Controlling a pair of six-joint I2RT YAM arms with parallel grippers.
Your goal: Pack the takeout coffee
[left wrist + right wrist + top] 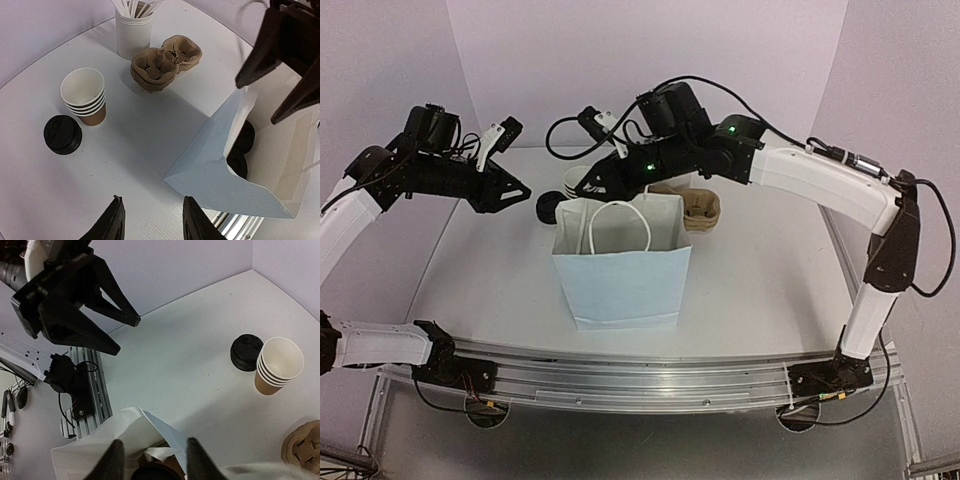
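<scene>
A takeout coffee cup with a black lid (154,473) and brown side stands inside the pale blue paper bag (620,278). My right gripper (154,460) hangs open just above it at the bag's mouth, a finger on each side of the lid with a gap. One more black lid shows deep in the bag. A stack of empty brown cups (84,96) and a pile of black lids (62,134) sit on the table behind the bag. My left gripper (152,220) is open and empty, left of the bag (235,175).
A white holder of white sticks (134,31) and brown pulp cup carriers (165,61) stand at the back of the table. The bag's white handles (618,222) stick up. The aluminium rail (650,372) runs along the near edge.
</scene>
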